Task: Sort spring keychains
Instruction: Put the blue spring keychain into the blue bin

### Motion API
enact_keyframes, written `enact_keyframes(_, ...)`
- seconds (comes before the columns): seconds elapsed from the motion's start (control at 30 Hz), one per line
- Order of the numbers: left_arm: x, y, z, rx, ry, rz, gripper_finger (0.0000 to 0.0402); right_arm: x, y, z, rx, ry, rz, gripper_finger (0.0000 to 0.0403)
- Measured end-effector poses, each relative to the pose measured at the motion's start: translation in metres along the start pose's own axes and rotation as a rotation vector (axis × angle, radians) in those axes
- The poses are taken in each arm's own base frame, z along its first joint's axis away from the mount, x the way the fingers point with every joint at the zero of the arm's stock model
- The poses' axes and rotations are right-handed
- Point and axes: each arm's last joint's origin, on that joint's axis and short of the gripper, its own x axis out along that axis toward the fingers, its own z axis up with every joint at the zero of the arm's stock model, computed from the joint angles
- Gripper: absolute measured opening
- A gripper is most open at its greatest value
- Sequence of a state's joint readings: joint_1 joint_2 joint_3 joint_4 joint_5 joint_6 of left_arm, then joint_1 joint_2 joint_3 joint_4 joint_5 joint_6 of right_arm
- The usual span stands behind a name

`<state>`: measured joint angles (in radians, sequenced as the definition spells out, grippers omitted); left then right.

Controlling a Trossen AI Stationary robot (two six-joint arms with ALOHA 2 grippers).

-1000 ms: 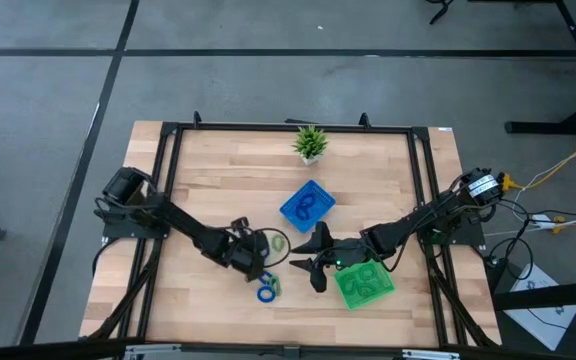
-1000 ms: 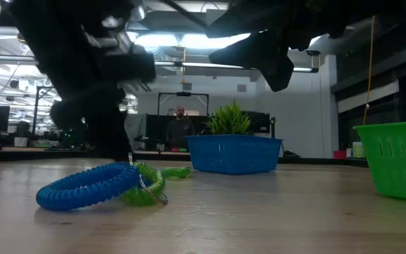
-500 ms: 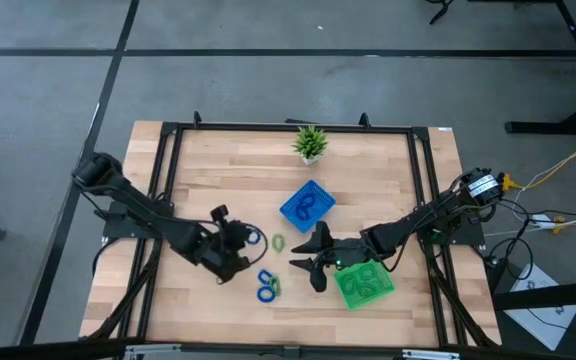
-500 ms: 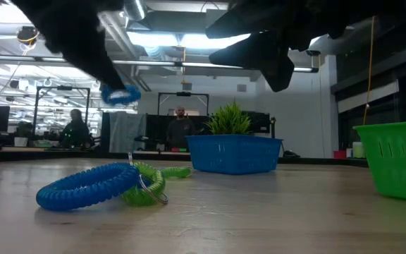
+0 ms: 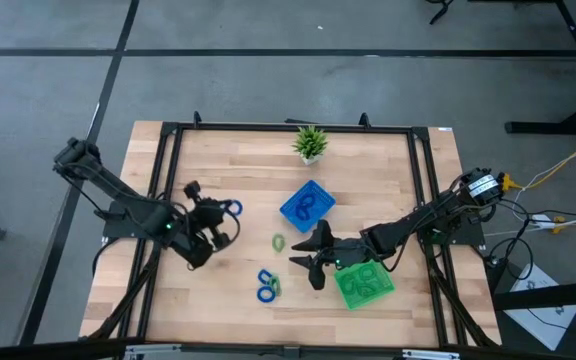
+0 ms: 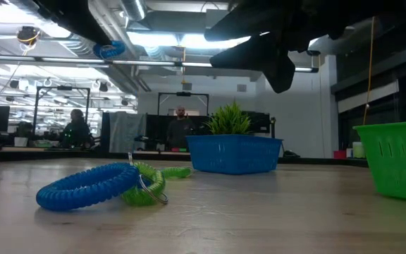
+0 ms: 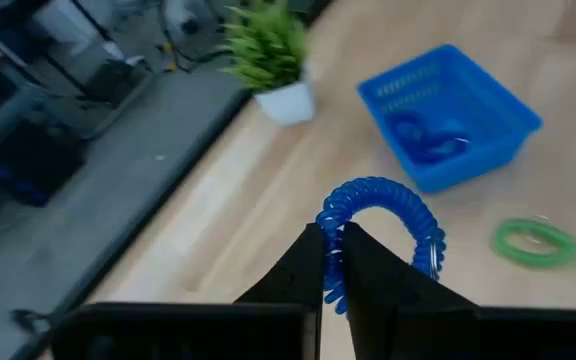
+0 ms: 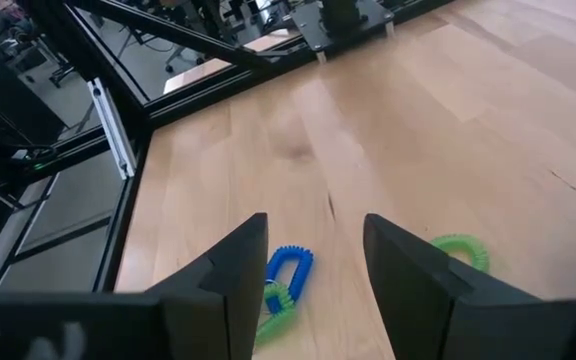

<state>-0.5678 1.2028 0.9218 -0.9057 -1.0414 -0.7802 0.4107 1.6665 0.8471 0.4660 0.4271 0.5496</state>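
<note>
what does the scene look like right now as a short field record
left gripper: shut on a blue spring keychain, lifted above the table's left side
right gripper: open, empty, hovering beside the green tray
blue tray: mid-table, blue keychains inside
green tray: green keychains inside
loose on table: lone green keychain; a cluster of two blue keychains and a green one
potted plant: far edge
table: wooden

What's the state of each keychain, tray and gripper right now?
left gripper: shut on the blue keychain, lifted off the table.
right gripper: open, empty, beside the green tray.
green tray: holds green coils.
blue tray: holds blue coils.
single green keychain: on table.
two blue keychains and a green one: on table, touching.
</note>
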Motion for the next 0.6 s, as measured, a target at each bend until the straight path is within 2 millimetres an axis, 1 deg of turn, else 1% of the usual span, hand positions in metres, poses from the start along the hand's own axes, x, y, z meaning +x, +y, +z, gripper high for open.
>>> enact_keyframes(0.2, 0.0, 0.031, 0.002, -0.059, 0.018, 0.084, 0.0018, 0.0, -0.001, 0.001, 0.0, -0.023, -0.038, 0.0165)
enact_keyframes(0.3, 0.007, 0.04, -0.006, -0.082, 0.033, 0.117, 0.0018, 0.0, -0.002, 0.001, 0.0, -0.046, -0.074, 0.0165)
enact_keyframes(0.4, 0.018, 0.045, -0.018, -0.126, 0.046, 0.133, 0.0018, 0.0, -0.003, 0.002, 0.001, -0.056, -0.09, 0.0165)
enact_keyframes(0.5, 0.028, 0.045, -0.031, -0.178, 0.043, 0.121, 0.0018, 0.0, -0.003, 0.002, 0.005, -0.06, -0.087, 0.0165)
enact_keyframes(0.6, 0.037, 0.042, -0.039, -0.21, 0.025, 0.065, 0.0018, 0.0, -0.003, 0.002, 0.019, -0.06, -0.087, 0.0165)
